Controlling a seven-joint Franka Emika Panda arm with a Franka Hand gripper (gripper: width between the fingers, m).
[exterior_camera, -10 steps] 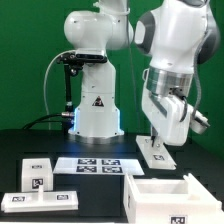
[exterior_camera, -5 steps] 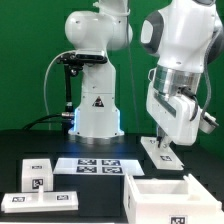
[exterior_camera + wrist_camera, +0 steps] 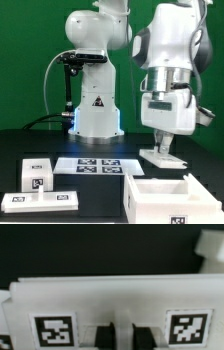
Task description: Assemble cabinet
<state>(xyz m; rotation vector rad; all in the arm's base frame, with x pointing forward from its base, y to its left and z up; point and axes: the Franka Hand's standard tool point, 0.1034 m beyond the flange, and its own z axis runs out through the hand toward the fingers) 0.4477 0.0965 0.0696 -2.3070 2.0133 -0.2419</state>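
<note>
My gripper [image 3: 160, 138] hangs at the exterior view's right, shut on a flat white cabinet panel [image 3: 162, 155] that it holds low over the black table, slightly tilted. In the wrist view the panel [image 3: 110, 294] fills the lower half of the picture with two black-and-white tags on it, and my gripper [image 3: 123, 337] has its dark fingers [image 3: 103, 338] closed on the upright rib in the panel's middle. The large white cabinet box [image 3: 165, 208] stands open-topped at the front right, just in front of the held panel.
The marker board [image 3: 95, 165] lies flat in the middle of the table. A small white tagged piece [image 3: 36, 171] and a long flat white panel [image 3: 40, 201] lie at the front left. The arm's white base [image 3: 95, 105] and a black stand [image 3: 68, 85] are behind.
The wrist has turned and shifted a little. The held panel has swung with it, and its tag no longer faces the exterior camera.
</note>
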